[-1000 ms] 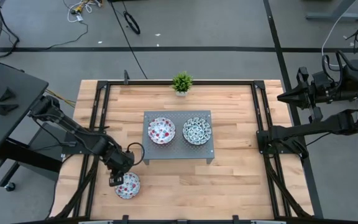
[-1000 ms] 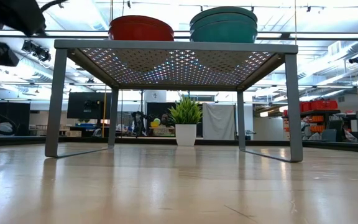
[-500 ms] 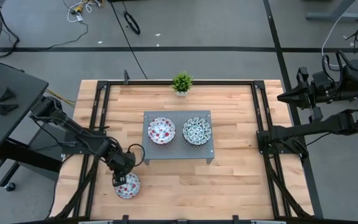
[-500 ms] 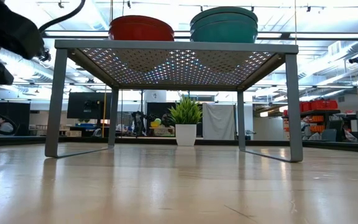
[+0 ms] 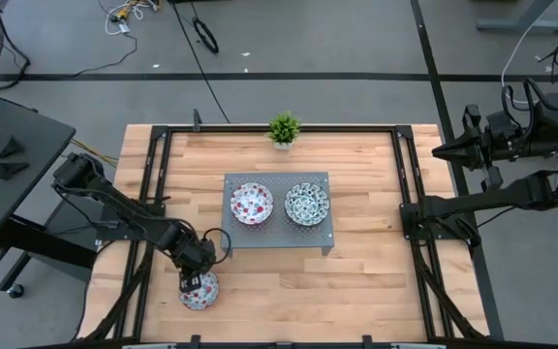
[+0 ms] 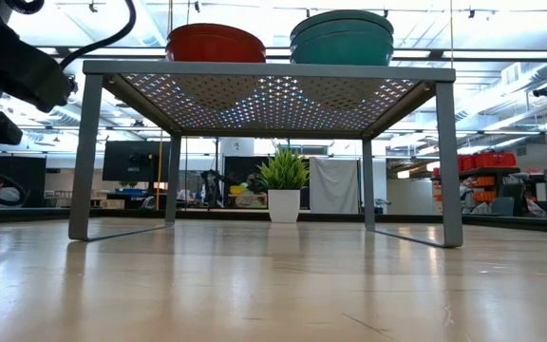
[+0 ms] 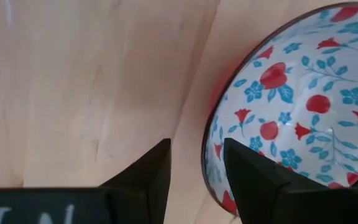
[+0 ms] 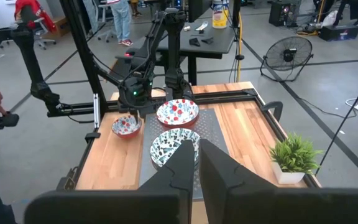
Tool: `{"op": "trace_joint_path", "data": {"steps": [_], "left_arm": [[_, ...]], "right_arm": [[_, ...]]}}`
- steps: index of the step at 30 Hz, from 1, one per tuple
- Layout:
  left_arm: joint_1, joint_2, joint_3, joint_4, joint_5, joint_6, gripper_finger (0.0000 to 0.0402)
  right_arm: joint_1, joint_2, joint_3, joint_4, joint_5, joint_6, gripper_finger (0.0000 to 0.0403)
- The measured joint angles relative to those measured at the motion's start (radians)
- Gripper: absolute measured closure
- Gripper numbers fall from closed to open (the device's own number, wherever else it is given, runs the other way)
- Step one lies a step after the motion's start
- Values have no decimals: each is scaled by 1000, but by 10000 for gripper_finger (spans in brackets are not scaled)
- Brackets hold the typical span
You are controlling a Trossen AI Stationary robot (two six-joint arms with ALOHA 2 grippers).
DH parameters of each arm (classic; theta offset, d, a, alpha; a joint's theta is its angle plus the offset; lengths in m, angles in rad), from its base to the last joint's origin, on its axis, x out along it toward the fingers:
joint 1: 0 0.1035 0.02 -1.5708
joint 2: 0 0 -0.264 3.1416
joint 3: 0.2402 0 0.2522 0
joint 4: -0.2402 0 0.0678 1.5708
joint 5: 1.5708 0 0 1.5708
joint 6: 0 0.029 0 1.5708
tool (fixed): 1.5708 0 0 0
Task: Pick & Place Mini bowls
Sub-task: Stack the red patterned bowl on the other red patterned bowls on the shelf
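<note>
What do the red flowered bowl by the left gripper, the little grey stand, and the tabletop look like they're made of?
Red flowered bowl: likely glazed ceramic, with a glossy white inside and printed red and blue flowers. Grey stand: looks like painted metal, its perforated top letting light through and its legs thin and flat. Tabletop: wood, with pale planks, visible grain and a slight sheen. The left gripper straddles the bowl's rim.

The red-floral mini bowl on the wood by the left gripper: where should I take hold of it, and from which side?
Grip the red-floral mini bowl by its thin rim, coming from above. It sits upright and open on the table, and the left gripper already has one of its fingers inside the rim and the other outside on the wood, open.
</note>
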Motion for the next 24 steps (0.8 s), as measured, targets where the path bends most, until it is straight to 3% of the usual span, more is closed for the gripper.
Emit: {"op": "trace_joint_path", "data": {"steps": [24], "left_arm": [[1, 4, 0, 21, 16, -26, 361]], "right_arm": [[0, 0, 0, 0, 0, 0, 373]]}}
